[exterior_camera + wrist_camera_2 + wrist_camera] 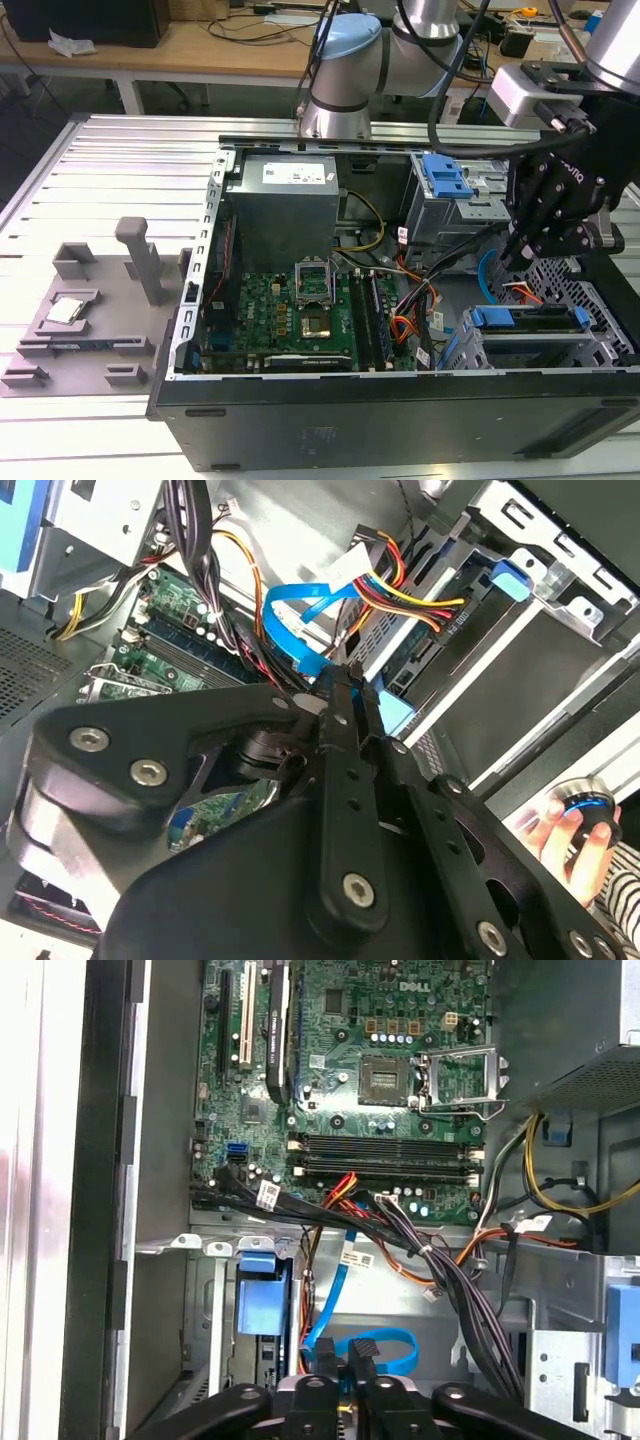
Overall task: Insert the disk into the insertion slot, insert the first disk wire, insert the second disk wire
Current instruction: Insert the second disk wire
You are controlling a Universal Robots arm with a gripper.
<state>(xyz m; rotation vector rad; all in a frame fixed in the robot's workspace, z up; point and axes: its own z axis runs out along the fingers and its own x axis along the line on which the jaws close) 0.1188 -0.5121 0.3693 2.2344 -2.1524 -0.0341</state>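
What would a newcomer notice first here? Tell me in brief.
The open computer case on the ribbed metal table, green motherboard bared. At the exterior view's right, the black hand reaches in above the blue-framed disk in its slot. In the second wrist view, the hand is shut on a blue flat cable.

Exterior view: even overhead room light, moderately bright. The ribbed aluminium table (120, 150) reflects a pale sheen, washed near-white along the near edge. The open computer case (400, 400) shows a dark front panel with little detail; interior shadows are soft.

Second wrist view: the gripper (345, 695) body sits close to the lens — dark, underexposed, slightly soft. Background cables are brighter, mildly blurred. Frame is tilted.

First wrist view: the motherboard (380, 1050) is well lit and sharp. Strong glare burns out the table strip beside the case wall — no detail recoverable there.
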